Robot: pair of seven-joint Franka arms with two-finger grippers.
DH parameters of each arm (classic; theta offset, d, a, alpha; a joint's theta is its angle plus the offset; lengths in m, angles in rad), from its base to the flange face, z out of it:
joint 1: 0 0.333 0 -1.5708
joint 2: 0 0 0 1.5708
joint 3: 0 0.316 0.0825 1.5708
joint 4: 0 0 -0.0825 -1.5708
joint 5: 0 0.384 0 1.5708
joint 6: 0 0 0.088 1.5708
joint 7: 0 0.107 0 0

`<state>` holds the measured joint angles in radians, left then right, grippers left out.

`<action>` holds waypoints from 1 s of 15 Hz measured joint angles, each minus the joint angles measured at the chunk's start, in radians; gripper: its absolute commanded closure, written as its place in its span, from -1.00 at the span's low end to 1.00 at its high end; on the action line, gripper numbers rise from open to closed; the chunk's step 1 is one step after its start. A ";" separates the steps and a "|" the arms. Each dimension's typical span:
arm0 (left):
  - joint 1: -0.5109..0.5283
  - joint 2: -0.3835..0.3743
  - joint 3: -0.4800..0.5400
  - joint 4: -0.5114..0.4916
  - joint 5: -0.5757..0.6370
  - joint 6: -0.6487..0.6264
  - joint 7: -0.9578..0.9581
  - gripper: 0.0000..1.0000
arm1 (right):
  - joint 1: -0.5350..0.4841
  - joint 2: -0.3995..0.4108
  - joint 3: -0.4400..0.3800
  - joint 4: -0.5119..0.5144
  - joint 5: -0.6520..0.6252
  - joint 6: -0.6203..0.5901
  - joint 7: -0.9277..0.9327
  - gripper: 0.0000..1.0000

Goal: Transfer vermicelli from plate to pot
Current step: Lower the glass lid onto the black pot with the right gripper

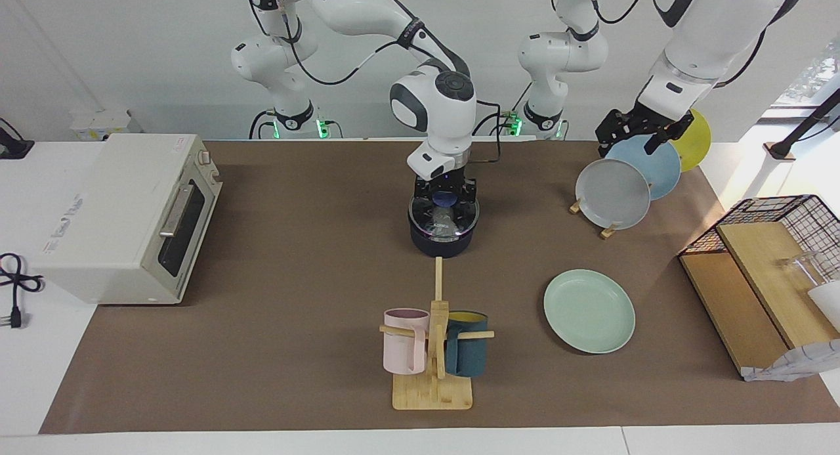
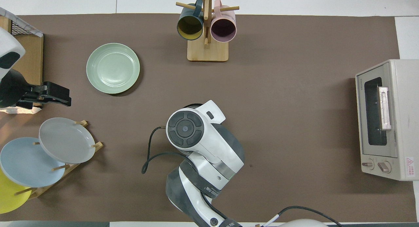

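Mug rack (image 1: 433, 350) clear of work. R gripper (image 1: 445, 199) down in pot (image 1: 443, 235), vermicelli (image 1: 443, 220) at its tips; fingers partly closed. Release low, lift straight. L gripper (image 1: 640, 130) waits over plate rack (image 1: 607, 228).

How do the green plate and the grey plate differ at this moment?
The green plate lies flat on the table, while the grey plate stands tilted on edge in the wooden plate rack. The green plate sits alone, farther from the robots; the grey plate stands in front of a blue plate, under the left gripper. Both are round, and neither holds anything.
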<state>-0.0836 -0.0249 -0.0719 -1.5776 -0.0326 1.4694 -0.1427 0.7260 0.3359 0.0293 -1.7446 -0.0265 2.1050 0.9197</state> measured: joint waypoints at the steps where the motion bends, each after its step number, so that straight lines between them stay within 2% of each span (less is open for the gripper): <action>1: 0.000 0.000 0.000 0.000 0.000 0.000 0.000 -1.00 | 0.000 0.000 0.000 0.000 0.000 0.000 0.000 0.05; 2: 0.000 0.000 0.000 0.000 0.000 0.000 0.000 -1.00 | 0.000 0.002 0.000 -0.002 -0.001 0.006 0.000 0.01; 3: 0.000 0.000 0.000 0.000 0.000 0.000 0.000 -1.00 | 0.000 0.006 -0.002 -0.004 -0.001 0.017 0.000 -0.13; 9: 0.000 0.000 0.000 0.000 0.000 0.000 0.000 -1.00 | -0.001 0.011 -0.003 -0.007 -0.002 0.022 0.000 -0.14; 10: 0.001 0.000 -0.001 0.000 0.000 0.000 0.000 -1.00 | -0.001 0.010 -0.003 -0.007 -0.002 0.022 0.000 -0.13; 12: 0.027 0.000 -0.028 0.000 0.000 0.000 0.000 -1.00 | -0.001 0.010 -0.003 -0.007 -0.003 0.022 0.000 0.07; 15: 0.065 0.000 -0.075 0.001 0.000 0.000 -0.001 -1.00 | 0.000 0.010 -0.002 -0.006 -0.024 0.022 0.000 0.11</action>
<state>-0.0184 -0.0249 -0.1465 -1.5771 -0.0326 1.4692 -0.1432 0.7264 0.3463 0.0270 -1.7506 -0.0503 2.1274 0.9197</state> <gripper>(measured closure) 0.000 0.529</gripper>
